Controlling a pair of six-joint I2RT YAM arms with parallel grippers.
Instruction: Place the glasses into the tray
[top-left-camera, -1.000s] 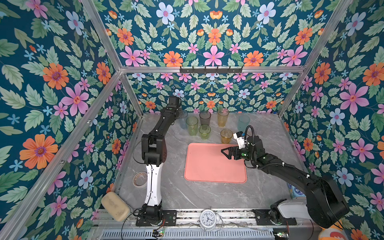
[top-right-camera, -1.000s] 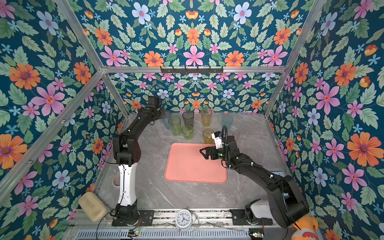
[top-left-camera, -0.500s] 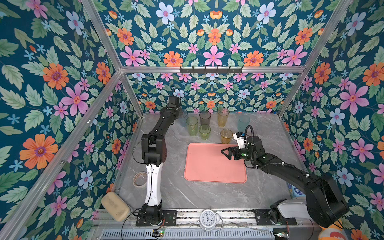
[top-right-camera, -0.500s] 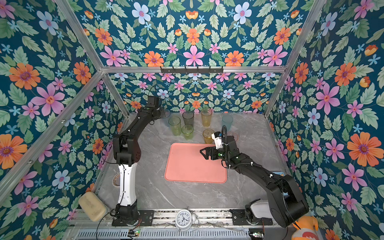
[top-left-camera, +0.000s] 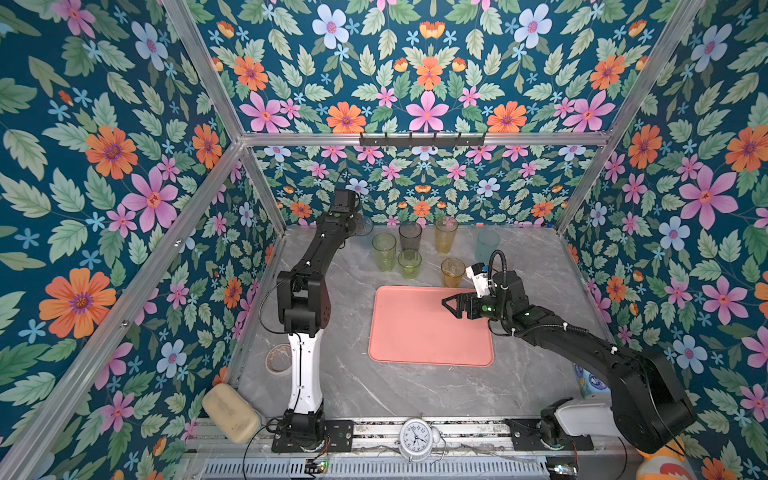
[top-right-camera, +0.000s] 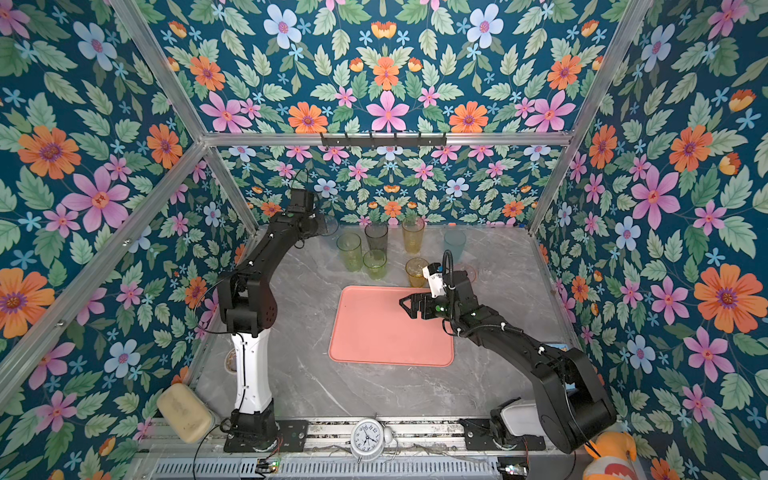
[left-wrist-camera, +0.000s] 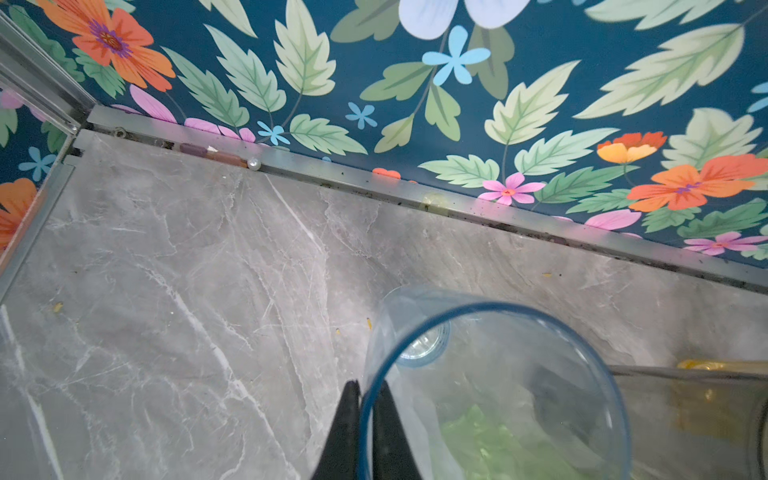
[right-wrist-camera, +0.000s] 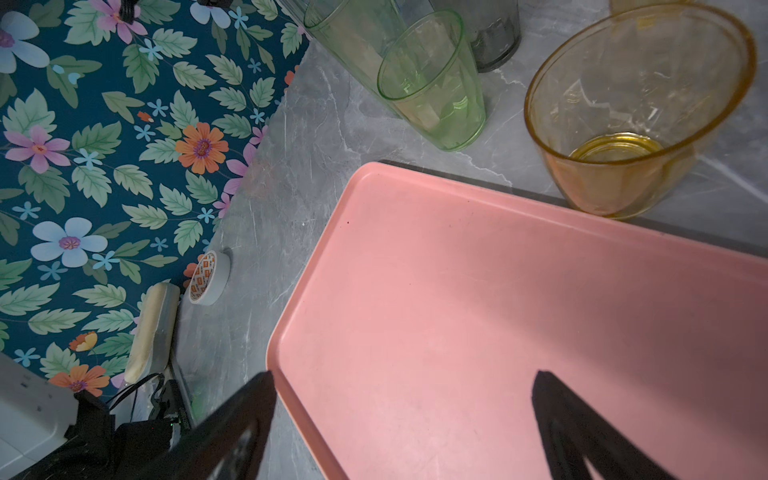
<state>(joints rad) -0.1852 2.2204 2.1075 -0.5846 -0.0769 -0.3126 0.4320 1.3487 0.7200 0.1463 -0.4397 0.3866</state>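
Observation:
The salmon-pink tray lies flat mid-table with nothing on it. Behind it stand the glasses: tall green, smoky grey, tall amber, short green, short amber and pale blue. At the back left my left gripper is shut on the rim of a clear blue-rimmed glass, one finger inside and one outside. My right gripper hovers open over the tray's far right part, holding nothing.
A tape roll lies by the left wall and a beige sponge at the front left corner. A white clock sits on the front rail. Floral walls close in the back and both sides.
My left arm has shifted slightly to the left in the top views; the right has not visibly shifted. The left jaws have closed a little tighter on the glass rim.

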